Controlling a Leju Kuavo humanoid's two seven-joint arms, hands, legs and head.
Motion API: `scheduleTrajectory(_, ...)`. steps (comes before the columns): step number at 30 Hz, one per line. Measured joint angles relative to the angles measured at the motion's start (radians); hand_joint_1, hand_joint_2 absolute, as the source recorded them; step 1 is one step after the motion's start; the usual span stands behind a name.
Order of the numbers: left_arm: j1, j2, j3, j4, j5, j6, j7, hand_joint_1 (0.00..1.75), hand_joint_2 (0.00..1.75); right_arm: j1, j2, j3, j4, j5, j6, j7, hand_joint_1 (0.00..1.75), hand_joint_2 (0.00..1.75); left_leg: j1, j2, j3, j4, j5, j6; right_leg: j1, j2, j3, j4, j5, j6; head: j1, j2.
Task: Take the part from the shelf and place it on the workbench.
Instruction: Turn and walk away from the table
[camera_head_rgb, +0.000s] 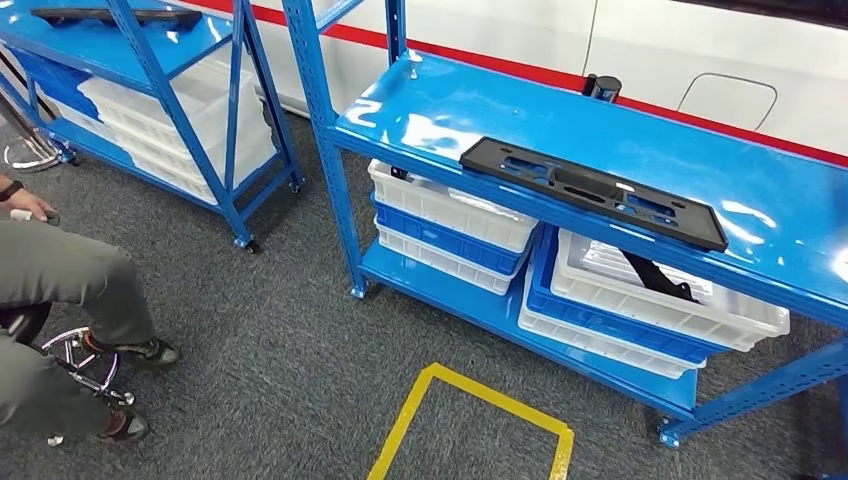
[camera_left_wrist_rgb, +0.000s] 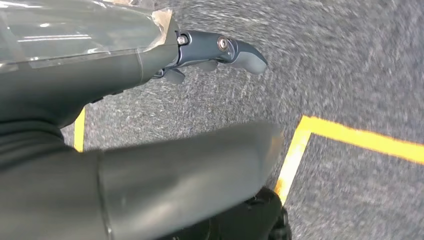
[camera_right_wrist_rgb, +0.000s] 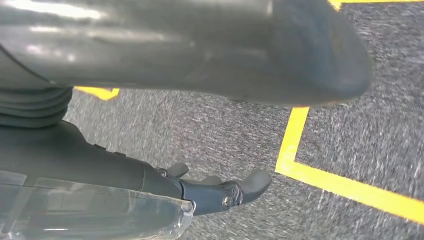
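Note:
A long flat black plastic part (camera_head_rgb: 592, 190) with cut-outs lies on the top level of the blue shelf (camera_head_rgb: 470, 110), right of centre in the head view. My left hand (camera_left_wrist_rgb: 210, 55) hangs over grey carpet, its fingers apart and holding nothing. My right hand (camera_right_wrist_rgb: 215, 192) also hangs above the carpet, fingers spread and empty. Both hands are far from the part.
White and blue bins (camera_head_rgb: 450, 225) sit on the shelf's lower level; one bin (camera_head_rgb: 665, 290) holds a black piece. A second blue shelf (camera_head_rgb: 150, 60) stands at the left. A seated person (camera_head_rgb: 70, 300) is at the left edge. Yellow floor tape (camera_head_rgb: 470, 410) marks a square.

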Motion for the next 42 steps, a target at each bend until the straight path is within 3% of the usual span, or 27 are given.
scheduleTrajectory(1, 0.000, -0.001, 0.000, 0.000, -0.003, 0.000, -0.007, 0.00, 1.75, 0.001, 0.000, 0.000, 0.000, 0.000, 0.000, -0.001, 0.00, 0.00, 0.001, 0.016, 0.000, 0.000, -0.002, -0.002, -0.005, -0.004, -0.018, 0.037, -0.010, 0.008, 0.002, 0.000)
scheduleTrajectory(2, 0.000, -0.002, 0.000, 0.000, -0.005, 0.002, -0.014, 0.00, 1.75, 0.003, -0.001, 0.000, 0.000, 0.000, -0.001, -0.001, 0.00, 0.00, 0.002, 0.030, 0.001, 0.001, -0.004, -0.005, -0.010, -0.008, -0.014, 0.032, -0.003, 0.019, 0.003, 0.000)
scheduleTrajectory(3, 0.000, -0.004, 0.000, 0.000, -0.005, 0.004, -0.023, 0.00, 1.75, 0.004, -0.002, 0.000, 0.000, -0.001, -0.001, -0.002, 0.00, 0.00, 0.004, 0.044, 0.004, 0.001, -0.007, -0.009, -0.015, -0.018, 0.015, -0.019, 0.020, 0.033, 0.004, 0.000)
scheduleTrajectory(5, 0.000, -0.007, 0.000, 0.000, -0.004, 0.003, -0.039, 0.00, 1.75, 0.003, -0.003, 0.000, 0.000, -0.001, -0.002, -0.002, 0.00, 0.00, 0.005, 0.070, 0.015, 0.003, -0.017, -0.024, -0.020, -0.073, 0.098, -0.169, 0.074, 0.050, 0.009, 0.000)
scheduleTrajectory(7, -0.002, -0.007, 0.001, 0.000, -0.004, -0.001, -0.049, 0.00, 1.75, 0.000, -0.003, 0.000, -0.001, -0.002, -0.002, -0.002, 0.00, 0.00, 0.001, 0.092, 0.028, 0.004, -0.028, -0.041, -0.015, -0.107, 0.138, -0.239, 0.098, 0.041, 0.009, 0.000)
scheduleTrajectory(8, -0.004, -0.007, 0.001, 0.000, -0.004, -0.003, -0.052, 0.00, 1.31, -0.001, -0.003, 0.000, -0.001, -0.002, -0.002, -0.002, 0.00, 0.00, 0.000, 0.103, 0.035, 0.002, -0.032, -0.047, -0.011, -0.102, 0.134, -0.237, 0.098, 0.031, 0.007, 0.000)
scheduleTrajectory(9, -0.006, -0.007, 0.002, 0.000, -0.004, -0.004, -0.053, 0.00, 1.31, -0.001, -0.004, 0.000, -0.001, -0.002, -0.002, -0.003, 0.00, 0.00, 0.002, 0.114, 0.040, 0.001, -0.035, -0.054, -0.012, -0.085, 0.135, -0.237, 0.099, 0.021, 0.004, 0.000)
scheduleTrajectory(11, -0.009, -0.007, 0.002, -0.001, -0.004, -0.005, -0.057, 0.00, 1.31, 0.000, -0.004, 0.000, -0.001, -0.002, -0.002, -0.003, 0.00, 0.00, 0.009, 0.087, 0.040, 0.022, -0.059, -0.064, -0.019, -0.058, 0.135, -0.238, 0.100, 0.005, -0.005, 0.000)
scheduleTrajectory(12, -0.008, -0.008, 0.002, -0.001, -0.003, -0.007, -0.063, 0.00, 1.75, -0.001, -0.003, 0.001, -0.001, -0.003, -0.002, -0.003, 0.00, 0.00, 0.012, 0.054, 0.022, 0.065, -0.089, -0.067, -0.023, -0.044, 0.138, -0.239, 0.102, -0.003, -0.010, 0.000)
scheduleTrajectory(14, -0.004, -0.008, 0.004, 0.000, -0.003, -0.010, -0.078, 0.00, 1.75, -0.002, -0.002, 0.001, -0.001, -0.004, -0.003, -0.003, 0.00, 0.00, 0.014, -0.009, -0.044, 0.203, -0.160, -0.067, -0.019, -0.015, 0.136, -0.239, 0.104, -0.015, -0.022, 0.000)
scheduleTrajectory(15, -0.002, -0.008, 0.006, 0.000, -0.003, -0.013, -0.085, 0.00, 1.75, -0.002, -0.002, 0.001, -0.001, -0.005, -0.004, -0.003, 0.00, 0.00, 0.014, -0.021, -0.079, 0.266, -0.182, -0.065, -0.015, 0.002, 0.135, -0.239, 0.105, -0.017, -0.024, 0.000)
scheduleTrajectory(16, 0.000, -0.008, 0.008, 0.000, -0.003, -0.017, -0.090, 0.00, 1.75, -0.001, -0.001, 0.001, -0.001, -0.005, -0.005, -0.003, 0.00, 0.00, 0.013, -0.025, -0.101, 0.295, -0.181, -0.062, -0.011, 0.018, 0.135, -0.238, 0.105, -0.018, -0.026, 0.000)
scheduleTrajectory(17, 0.000, -0.008, 0.009, 0.000, -0.004, -0.023, -0.094, 0.00, 1.75, 0.001, -0.001, 0.001, -0.001, -0.006, -0.006, -0.003, 0.00, 0.00, 0.013, -0.028, -0.105, 0.287, -0.158, -0.058, -0.008, 0.035, 0.137, -0.238, 0.105, -0.018, -0.027, 0.000)
scheduleTrajectory(18, 0.000, -0.008, 0.011, 0.000, -0.006, -0.027, -0.099, 0.00, 1.75, 0.002, -0.001, 0.001, -0.001, -0.006, -0.007, -0.003, 0.00, 0.00, 0.013, -0.034, -0.088, 0.237, -0.118, -0.052, -0.006, 0.051, 0.139, -0.238, 0.105, -0.018, -0.027, 0.000)
scheduleTrajectory(20, 0.000, -0.008, 0.013, 0.000, -0.011, -0.019, -0.113, 0.00, 1.75, 0.002, 0.002, 0.001, -0.001, -0.006, -0.009, -0.003, 0.00, 0.00, 0.013, -0.081, -0.035, 0.102, -0.043, -0.036, -0.002, 0.080, 0.141, -0.237, 0.105, -0.017, -0.028, 0.000)
scheduleTrajectory(22, -0.001, -0.009, 0.015, 0.000, -0.015, 0.001, -0.131, 0.00, 1.75, 0.000, 0.007, 0.001, -0.001, -0.007, -0.013, -0.003, 0.00, 0.00, 0.009, -0.113, -0.009, 0.033, -0.020, -0.027, -0.002, 0.104, 0.135, -0.237, 0.107, -0.008, -0.027, 0.000)
scheduleTrajectory(24, -0.004, -0.011, 0.015, -0.001, -0.020, 0.010, -0.140, 0.00, 1.75, 0.002, 0.008, 0.001, -0.001, -0.008, -0.016, -0.003, 0.00, 0.00, 0.004, -0.094, -0.006, 0.021, -0.017, -0.023, -0.003, 0.122, 0.125, -0.240, 0.112, 0.007, -0.027, 0.000)
scheduleTrajectory(26, -0.005, -0.013, 0.015, -0.001, -0.023, 0.011, -0.142, 0.00, 1.75, 0.004, 0.007, 0.001, -0.001, -0.009, -0.017, -0.003, 0.00, 0.00, 0.004, -0.067, 0.003, 0.002, -0.005, -0.014, -0.001, 0.084, 0.106, -0.215, 0.099, 0.013, -0.020, 0.000)
scheduleTrajectory(28, -0.003, -0.015, 0.015, 0.000, -0.023, 0.012, -0.143, 0.00, 1.75, 0.000, 0.007, 0.002, -0.001, -0.009, -0.017, -0.004, 0.00, 0.00, 0.002, -0.034, 0.007, -0.010, 0.001, -0.007, -0.001, 0.019, 0.053, -0.111, 0.044, 0.009, -0.009, 0.000)
scheduleTrajectory(30, -0.001, -0.015, 0.015, 0.000, -0.023, 0.012, -0.143, 0.00, 1.75, -0.001, 0.007, 0.002, -0.001, -0.009, -0.017, -0.004, 0.00, 0.00, 0.000, -0.001, 0.006, -0.010, 0.000, -0.006, -0.005, -0.002, -0.010, 0.016, -0.009, 0.012, -0.004, 0.000)
scheduleTrajectory(31, -0.001, -0.016, 0.015, 0.000, -0.023, 0.012, -0.143, 0.00, 1.75, 0.000, 0.007, 0.002, -0.001, -0.009, -0.017, -0.004, 0.00, 0.00, 0.000, 0.014, 0.006, -0.009, -0.001, -0.007, -0.008, -0.005, -0.020, 0.040, -0.015, 0.020, -0.003, 0.000)
scheduleTrajectory(33, -0.002, -0.018, 0.015, 0.000, -0.023, 0.011, -0.143, 0.00, 1.75, 0.004, 0.005, 0.002, -0.001, -0.009, -0.017, -0.004, 0.00, 0.00, 0.002, 0.042, 0.009, -0.007, -0.005, -0.013, -0.015, -0.019, 0.027, -0.035, 0.018, 0.043, 0.001, 0.000)
scheduleTrajectory(35, -0.002, -0.019, 0.015, -0.001, -0.025, 0.019, -0.150, 0.00, 1.75, 0.002, 0.003, 0.002, -0.001, -0.009, -0.017, -0.004, 0.00, 0.00, 0.000, 0.066, 0.015, -0.002, -0.014, -0.026, -0.018, -0.072, 0.111, -0.182, 0.068, 0.054, 0.006, 0.000)
scheduleTrajectory(37, -0.003, -0.020, 0.015, -0.001, -0.032, 0.041, -0.165, 0.00, 1.75, -0.001, 0.003, 0.002, -0.002, -0.009, -0.018, -0.004, 0.00, 0.00, -0.005, 0.087, 0.025, 0.003, -0.025, -0.041, -0.012, -0.107, 0.144, -0.242, 0.090, 0.041, 0.005, 0.000)
scheduleTrajectory(39, -0.006, -0.021, 0.015, -0.001, -0.039, 0.063, -0.179, 0.00, 1.75, -0.001, 0.002, 0.002, -0.002, -0.010, -0.019, -0.005, 0.00, 0.00, -0.004, 0.109, 0.037, 0.000, -0.032, -0.053, -0.006, -0.089, 0.136, -0.237, 0.091, 0.022, -0.002, 0.000)
scheduleTrajectory(40, -0.008, -0.021, 0.015, -0.001, -0.041, 0.068, -0.183, 0.00, 1.75, 0.000, 0.001, 0.002, -0.002, -0.010, -0.019, -0.005, 0.00, 0.00, -0.001, 0.108, 0.040, 0.002, -0.037, -0.059, -0.011, -0.079, 0.137, -0.238, 0.092, 0.015, -0.005, 0.000)
scheduleTrajectory(42, -0.010, -0.021, 0.015, -0.001, -0.042, 0.062, -0.191, 0.00, 1.75, 0.002, 0.003, 0.003, -0.002, -0.007, -0.025, -0.005, 0.00, 0.00, 0.005, 0.061, 0.031, 0.036, -0.068, -0.068, -0.022, -0.059, 0.142, -0.240, 0.095, -0.001, -0.012, 0.000)
